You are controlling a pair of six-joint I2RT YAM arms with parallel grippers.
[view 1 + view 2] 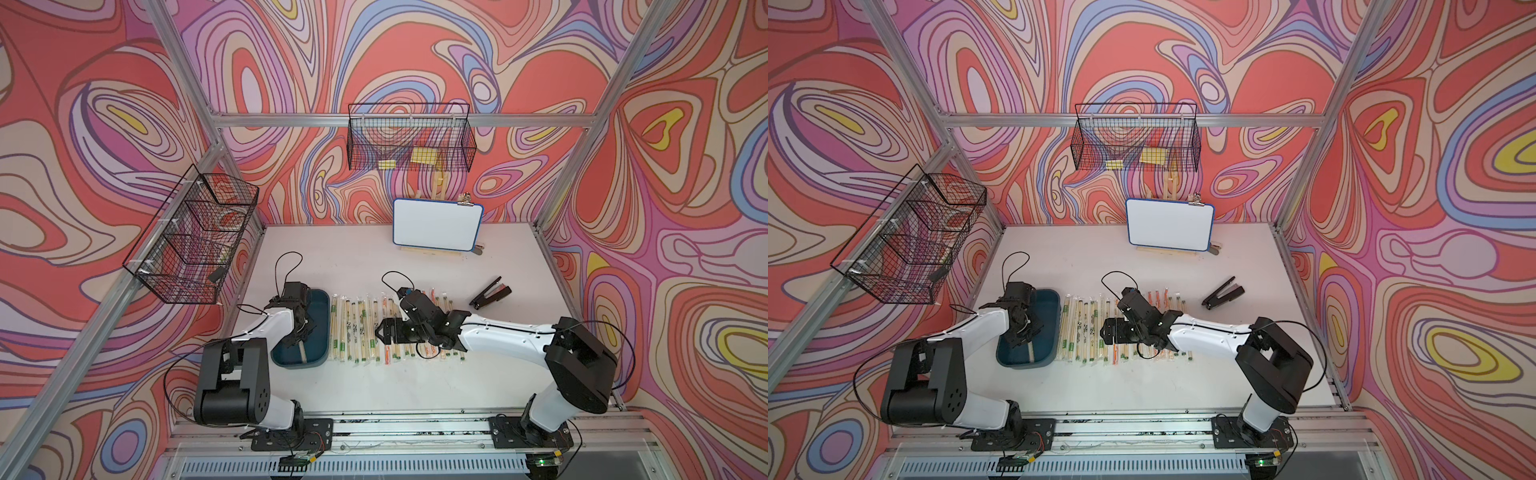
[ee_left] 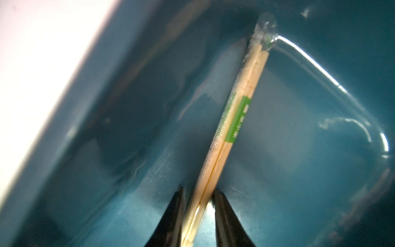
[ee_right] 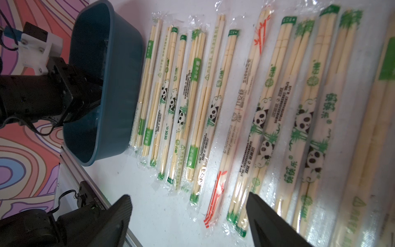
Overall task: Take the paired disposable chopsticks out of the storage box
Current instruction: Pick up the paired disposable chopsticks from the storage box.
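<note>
I see green-labelled chopstick pair lying inside teal storage box, one end at wall. Left gripper closing on it. Other sleeved pairs in row on table just beside box. Right gripper spread wide above row.

Left tool low, jaws nearly together; right tool aloft, jaws wide apart.
</note>
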